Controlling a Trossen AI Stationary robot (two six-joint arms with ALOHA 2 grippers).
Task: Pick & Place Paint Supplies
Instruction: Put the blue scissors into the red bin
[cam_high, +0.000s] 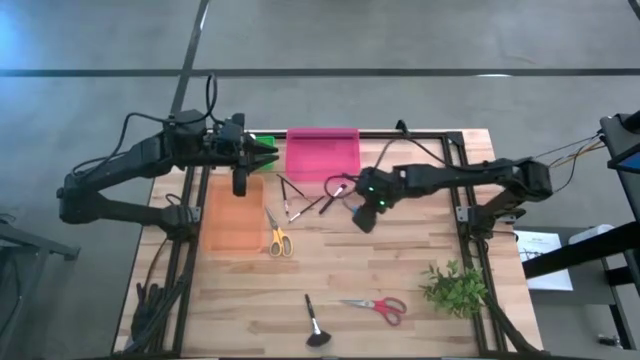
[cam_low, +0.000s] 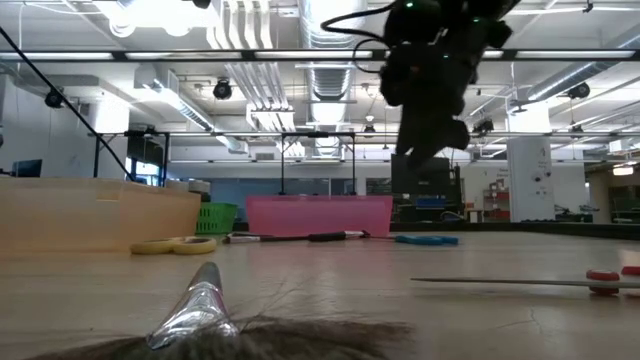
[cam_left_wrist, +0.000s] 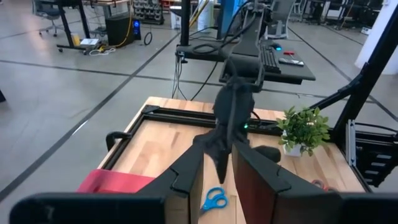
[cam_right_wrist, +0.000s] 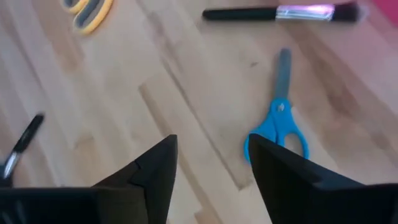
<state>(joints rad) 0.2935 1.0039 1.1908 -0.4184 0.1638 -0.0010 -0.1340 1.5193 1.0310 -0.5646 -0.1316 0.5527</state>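
Observation:
Blue-handled scissors (cam_right_wrist: 278, 121) lie flat on the wooden table near the pink tray (cam_high: 323, 152). My right gripper (cam_right_wrist: 211, 146) hangs open above the table, tilted down, with the scissors' handles just beside one finger; from overhead it (cam_high: 362, 216) covers them. A dark-handled brush (cam_right_wrist: 280, 12) lies by the pink tray, a second brush (cam_high: 293, 198) lies beside it, and yellow scissors (cam_high: 278, 238) lie by the orange tray (cam_high: 233, 215). My left gripper (cam_high: 240, 183) waits high over the green crate, its fingers (cam_left_wrist: 186, 180) a little apart with nothing between them.
Red scissors (cam_high: 378, 306) and a wide-bristled brush (cam_high: 315, 325) lie near the front edge. A green leafy plant (cam_high: 455, 285) stands at the front right. A green crate (cam_high: 262, 148) sits at the far edge, left of the pink tray. A black frame borders the table.

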